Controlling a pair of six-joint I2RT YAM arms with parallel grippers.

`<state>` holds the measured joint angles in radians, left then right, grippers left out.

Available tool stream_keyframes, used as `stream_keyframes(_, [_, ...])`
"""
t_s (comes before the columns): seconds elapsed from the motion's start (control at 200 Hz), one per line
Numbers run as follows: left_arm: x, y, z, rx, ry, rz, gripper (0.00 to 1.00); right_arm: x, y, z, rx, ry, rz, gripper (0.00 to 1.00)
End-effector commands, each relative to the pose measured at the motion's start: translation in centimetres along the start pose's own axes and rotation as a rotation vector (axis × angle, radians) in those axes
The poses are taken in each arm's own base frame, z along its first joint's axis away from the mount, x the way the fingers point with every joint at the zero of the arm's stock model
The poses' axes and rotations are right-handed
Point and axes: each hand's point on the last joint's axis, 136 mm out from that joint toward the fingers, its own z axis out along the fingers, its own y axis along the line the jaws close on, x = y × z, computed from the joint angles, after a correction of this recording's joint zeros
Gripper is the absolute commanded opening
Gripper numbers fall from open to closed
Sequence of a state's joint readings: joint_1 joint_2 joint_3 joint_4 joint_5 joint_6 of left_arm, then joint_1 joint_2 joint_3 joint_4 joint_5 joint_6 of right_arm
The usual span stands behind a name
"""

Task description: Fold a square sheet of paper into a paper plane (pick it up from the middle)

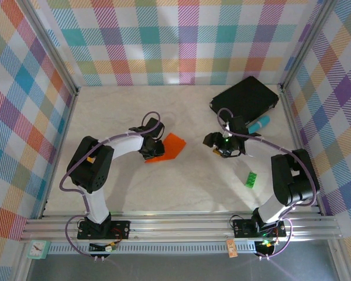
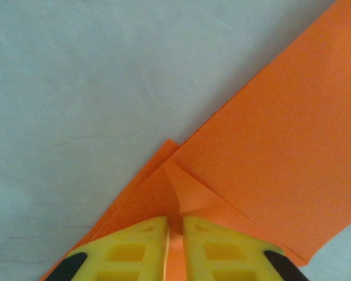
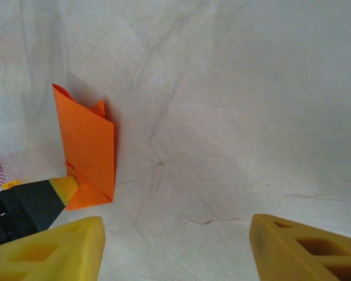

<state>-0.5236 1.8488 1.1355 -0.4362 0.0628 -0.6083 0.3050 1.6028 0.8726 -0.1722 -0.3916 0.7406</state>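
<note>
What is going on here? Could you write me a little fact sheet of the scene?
Paper: orange paper, partly folded, on the table
Left gripper: closed, pinching a fold of the paper
Right gripper: open, holding nothing, off to the paper's right
Other things: green block and black pad, both on the right side
Stage: not yet a plane
</note>
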Motion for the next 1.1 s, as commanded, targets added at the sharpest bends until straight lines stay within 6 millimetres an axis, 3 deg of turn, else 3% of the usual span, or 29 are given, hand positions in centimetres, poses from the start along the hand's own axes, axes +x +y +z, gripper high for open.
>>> stream_keyframes(0.0, [4.0,-0.9,1.5,0.003,0.126,-0.071,0.14,2.6,2.0,1.6,-0.049,0.096,-0.031,0.57])
stream_keyframes(0.22, [5.8,-2.9,1.6,0.092,0.104,-0.233,0.03,6.4,4.3,4.7,-0.038,0.188,-0.1,0.27])
stream_keyframes(0.405, [5.8,-3.9,1.0,0.155,0.076,-0.27,0.0,7.5,5.3,6.7,-0.076,0.255,-0.108,0.09])
stream_keyframes(0.65, [6.1,-4.4,0.9,0.192,0.095,-0.271,0.0,6.7,6.0,8.0,-0.08,0.274,-0.14,0.04])
stream_keyframes(0.95, [4.8,-6.8,-1.4,0.287,0.071,-0.21,0.0,8.0,2.9,9.2,0.03,0.342,-0.153,0.05])
stream_keyframes(1.095, [3.9,-6.7,-1.6,0.292,0.062,-0.184,0.05,9.0,1.5,9.1,0.057,0.366,-0.148,0.06])
